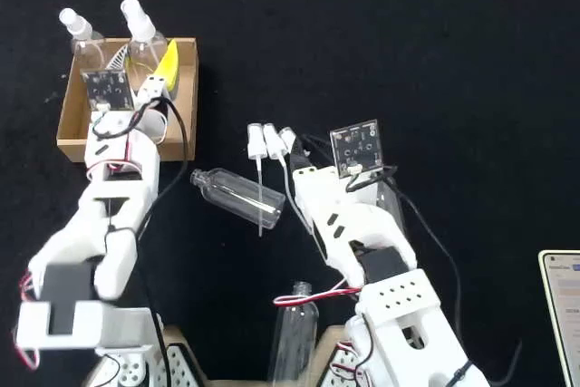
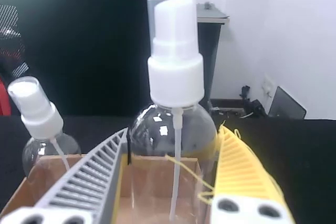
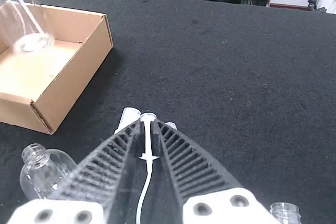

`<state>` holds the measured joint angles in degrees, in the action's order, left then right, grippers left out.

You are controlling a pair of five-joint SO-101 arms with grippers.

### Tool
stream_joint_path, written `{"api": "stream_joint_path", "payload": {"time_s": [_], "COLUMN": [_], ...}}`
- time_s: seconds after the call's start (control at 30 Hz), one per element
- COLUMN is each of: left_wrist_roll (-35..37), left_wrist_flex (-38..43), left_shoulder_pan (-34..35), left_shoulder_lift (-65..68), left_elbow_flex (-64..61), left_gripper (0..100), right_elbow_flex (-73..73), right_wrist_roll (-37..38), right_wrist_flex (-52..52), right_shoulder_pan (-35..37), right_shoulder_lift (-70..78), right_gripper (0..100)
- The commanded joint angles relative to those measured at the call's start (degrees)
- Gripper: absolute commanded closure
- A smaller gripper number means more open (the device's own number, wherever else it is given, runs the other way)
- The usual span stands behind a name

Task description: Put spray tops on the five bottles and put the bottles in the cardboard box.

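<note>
The cardboard box (image 1: 63,124) sits at the far left with two clear bottles standing in it, each with a white spray top. My left gripper (image 1: 143,59) is shut on the nearer bottle (image 2: 173,129), grey finger on one side, yellow finger (image 2: 239,166) on the other. The second capped bottle (image 2: 44,145) stands beside it. My right gripper (image 3: 148,124) is at mid-table, shut on a spray top (image 3: 147,118) whose tube runs between the fingers. Two more spray tops (image 1: 255,138) lie next to it. An uncapped bottle (image 1: 237,197) lies on its side nearby.
Another open bottle (image 1: 294,333) lies near the front edge between the arm bases. A screen device (image 1: 564,314) lies at the right edge. The black cloth to the right and far side of the tops is bare. The box's wall (image 3: 73,72) faces the right gripper.
</note>
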<state>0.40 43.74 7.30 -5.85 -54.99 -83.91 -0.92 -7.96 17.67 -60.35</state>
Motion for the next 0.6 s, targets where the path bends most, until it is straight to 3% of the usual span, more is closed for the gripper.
{"api": "stream_joint_path", "payload": {"time_s": [0.0, 0.57], "left_wrist_roll": [0.0, 0.5], "left_wrist_flex": [5.4, 5.4], "left_shoulder_pan": [0.6, -1.1], "left_shoulder_lift": [6.2, 26.5], "left_elbow_flex": [7.0, 23.6], "left_gripper": [83, 83], "right_elbow_flex": [0.3, 0.3], "right_wrist_roll": [-0.1, 0.0], "right_wrist_flex": [1.4, 1.6], "right_shoulder_pan": [-0.9, -0.9], "right_shoulder_lift": [-1.9, -1.9], "right_gripper": [97.6, 97.6]}}
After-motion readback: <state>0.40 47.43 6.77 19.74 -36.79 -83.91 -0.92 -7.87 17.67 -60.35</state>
